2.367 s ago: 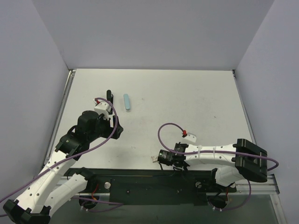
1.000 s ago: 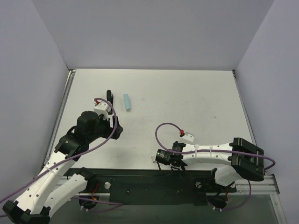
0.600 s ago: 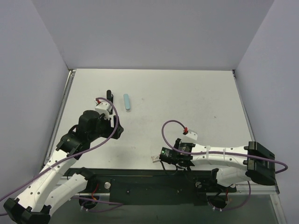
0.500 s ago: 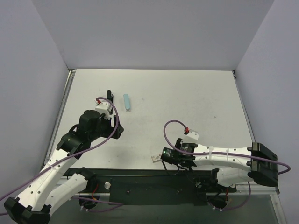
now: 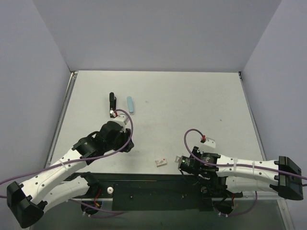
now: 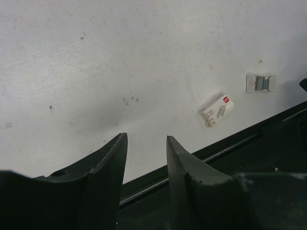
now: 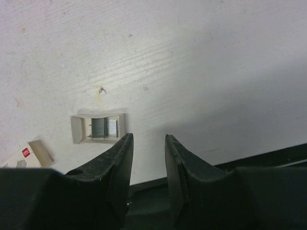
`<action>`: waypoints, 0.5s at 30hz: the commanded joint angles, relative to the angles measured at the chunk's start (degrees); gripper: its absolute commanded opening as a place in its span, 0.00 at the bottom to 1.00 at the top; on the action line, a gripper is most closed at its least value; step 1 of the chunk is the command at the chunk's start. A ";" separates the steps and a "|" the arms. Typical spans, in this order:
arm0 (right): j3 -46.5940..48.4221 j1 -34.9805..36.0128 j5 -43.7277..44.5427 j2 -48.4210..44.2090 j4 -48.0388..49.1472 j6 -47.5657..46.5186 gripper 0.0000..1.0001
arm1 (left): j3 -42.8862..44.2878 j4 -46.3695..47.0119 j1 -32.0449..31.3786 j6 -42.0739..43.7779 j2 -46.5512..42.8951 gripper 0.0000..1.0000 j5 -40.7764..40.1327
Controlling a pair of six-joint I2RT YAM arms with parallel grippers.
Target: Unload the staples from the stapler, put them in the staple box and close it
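- The stapler (image 5: pixel 129 105) lies far-left on the desk (image 5: pixel 192 105), beside a black bar (image 5: pixel 112 101); both wrist views miss it.
- It hasn't moved; my left arm has swung toward the near edge.
- Left pincer (image 6: pixel 146 139) and right pincer (image 7: pixel 148 136): jaws apart, empty.
- Both my wrist views show staples (image 7: pixel 104 127) in a tray (image 7: pixel 76 129).

Slim lt-blue stapler (image 5: pixel 130 104), lying flat, black bar (image 5: pixel 112 101) just left, apart

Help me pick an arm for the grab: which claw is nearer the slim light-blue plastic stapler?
Left. The left claw hangs robot-side of the stapler; the right claw is far off toward the near right.
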 commanded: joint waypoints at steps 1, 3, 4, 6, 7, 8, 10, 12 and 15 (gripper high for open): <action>-3.10 -0.22 -0.11 -4.04 -3.13 0.19 0.29 | -2.92 2.10 -3.68 -7.03 2.05 0.40 -3.63; -4.15 -0.31 -0.46 -4.84 -3.13 0.72 0.27 | -4.50 3.59 -5.27 -8.44 3.28 0.26 -3.73; -4.42 -0.31 -0.55 -4.84 -3.04 0.54 0.27 | -5.20 4.12 -6.14 -8.97 4.24 0.20 -3.72; -4.68 -0.31 -0.81 -4.93 -2.43 -0.07 0.25 | -6.60 6.40 -7.29 -9.94 5.65 0.13 -3.46; -4.68 -0.40 -0.90 -4.58 -2.08 -0.51 0.24 | -7.05 8.24 -7.64 -10.21 6.35 0.12 -3.20; -4.77 -0.31 -0.81 -4.40 -1.90 -0.60 0.22 | -7.75 9.47 -7.73 -10.56 7.75 0.02 -2.41; -5.03 -0.66 -0.99 -3.61 -0.76 -1.48 0.18 | -8.54 11.50 -8.17 -11.09 9.60 0.00 -1.53; -5.21 -1.19 -1.87 -2.73 0.47 -2.53 0.12 | -8.90 13.08 -8.96 -11.70 11.36 0.00 -1.44; -6.35 -3.38 -4.58 -1.59 5.46 -6.12 0.03 | -9.07 14.58 -10.45 -12.67 13.82 0.00 -1.53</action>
